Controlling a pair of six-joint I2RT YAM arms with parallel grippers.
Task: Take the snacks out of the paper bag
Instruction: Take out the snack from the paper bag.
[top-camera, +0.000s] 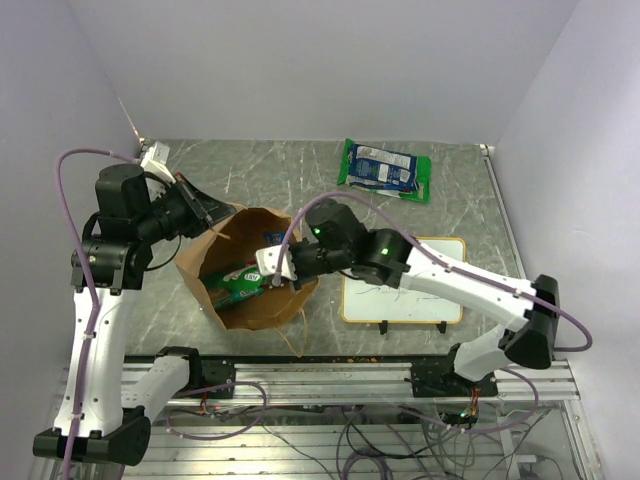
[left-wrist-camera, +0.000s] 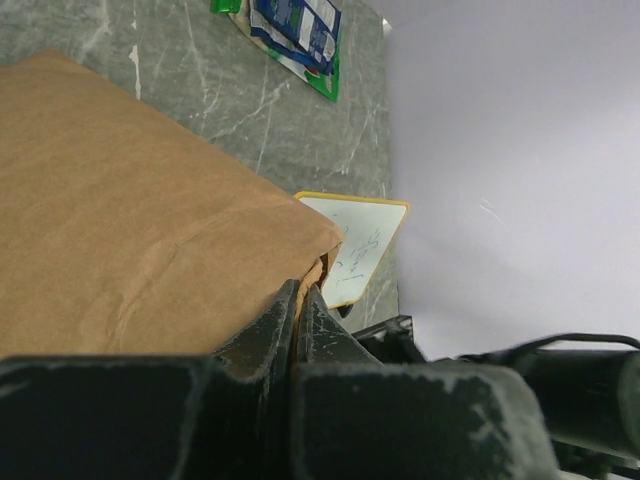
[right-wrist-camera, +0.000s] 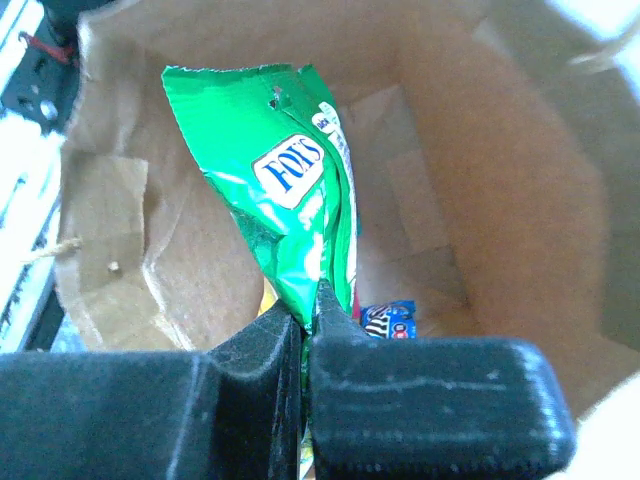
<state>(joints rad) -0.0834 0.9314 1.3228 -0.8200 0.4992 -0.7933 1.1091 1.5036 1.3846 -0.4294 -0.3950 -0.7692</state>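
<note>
Green packet (right-wrist-camera: 290, 200): glossy foil, bright green, white oval logo reading "FOX'S" outlined in blue, jagged torn-looking top edge, small hang hole near the top. It is creased lengthwise and hangs inside the paper bag (top-camera: 250, 270), its lower end pinched between the fingers of the right tool (right-wrist-camera: 310, 300). That tool is closed tight on the packet and reaches into the bag mouth from the bag's right side.

Deeper in the bag, on its floor just beside the held packet, sits a small blue packet (right-wrist-camera: 388, 320) with white lettering; too small to read. A yellow sliver shows next to the tool fingers; cannot tell what it is.

The paper bag is brown kraft, crumpled, its mouth open upward and the inner walls folded and creased. A thin tan string handle (right-wrist-camera: 50, 250) shows at the rim. The left tool (left-wrist-camera: 300, 295) is clamped shut on the bag's rim at the bag's far-left edge, with paper squeezed between the black fingers.

Outside the bag, a blue packet lies on top of a green packet on the bench (top-camera: 300, 180), well apart from the paper bag, beyond it to the right. A yellow-framed whiteboard (top-camera: 403, 280) with faint scribbles lies flat just to the right of the paper bag, under the right arm. The bench is grey-green marbled stone with white veins.
</note>
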